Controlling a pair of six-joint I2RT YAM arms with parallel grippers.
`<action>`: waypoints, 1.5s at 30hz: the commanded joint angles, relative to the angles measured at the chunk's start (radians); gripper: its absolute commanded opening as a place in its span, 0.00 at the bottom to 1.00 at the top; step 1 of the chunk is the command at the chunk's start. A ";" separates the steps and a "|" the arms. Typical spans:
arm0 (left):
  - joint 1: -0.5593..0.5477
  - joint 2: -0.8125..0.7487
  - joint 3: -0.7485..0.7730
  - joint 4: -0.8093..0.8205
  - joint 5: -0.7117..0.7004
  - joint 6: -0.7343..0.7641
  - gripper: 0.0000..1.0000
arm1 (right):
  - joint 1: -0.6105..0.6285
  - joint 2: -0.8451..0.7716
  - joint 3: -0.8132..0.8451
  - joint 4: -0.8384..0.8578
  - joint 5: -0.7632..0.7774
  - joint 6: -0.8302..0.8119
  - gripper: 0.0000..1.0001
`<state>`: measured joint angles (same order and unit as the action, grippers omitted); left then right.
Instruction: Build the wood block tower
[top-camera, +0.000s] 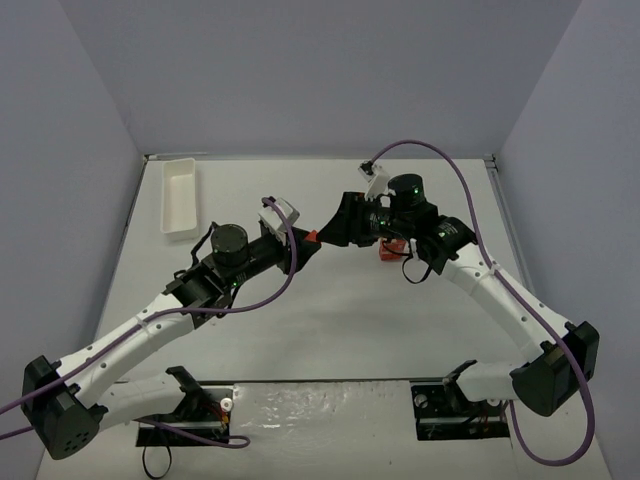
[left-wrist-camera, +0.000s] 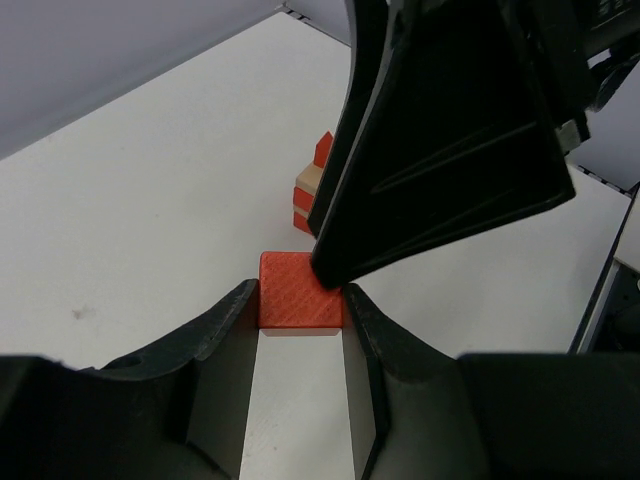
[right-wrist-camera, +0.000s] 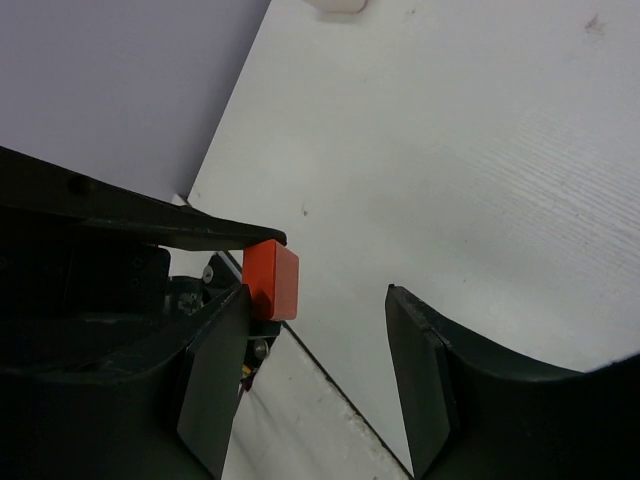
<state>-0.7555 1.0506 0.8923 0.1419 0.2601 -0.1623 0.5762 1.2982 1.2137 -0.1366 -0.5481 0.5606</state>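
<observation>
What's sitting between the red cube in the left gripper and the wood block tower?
The right gripper, open at the red cube; the top view shows the wood block tower beyond it.

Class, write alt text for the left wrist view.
The left gripper holds a red cube; a black finger of the right gripper overlaps one top corner. Behind, a red and tan block stack stands on the white table.

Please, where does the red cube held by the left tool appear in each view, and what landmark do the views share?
Top external: the red cube is near the picture's centre.
Left wrist: lower centre, clamped in the left tool.
Right wrist: left of centre, beside one finger of the open right tool.
Shared landmark: the left tool gripping the cube.
</observation>
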 joint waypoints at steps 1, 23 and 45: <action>-0.003 -0.025 0.004 0.133 0.054 0.048 0.05 | 0.052 0.022 0.051 0.092 0.022 0.051 0.52; -0.004 -0.031 -0.071 0.210 0.031 0.052 0.13 | 0.093 0.070 -0.013 0.126 0.011 0.064 0.00; -0.002 -0.118 -0.314 0.187 -0.166 -0.168 0.77 | 0.184 0.136 -0.169 0.154 0.446 -0.193 0.00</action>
<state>-0.7570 1.0070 0.5907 0.2807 0.1896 -0.2316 0.7081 1.4066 1.0561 -0.0519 -0.2943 0.4612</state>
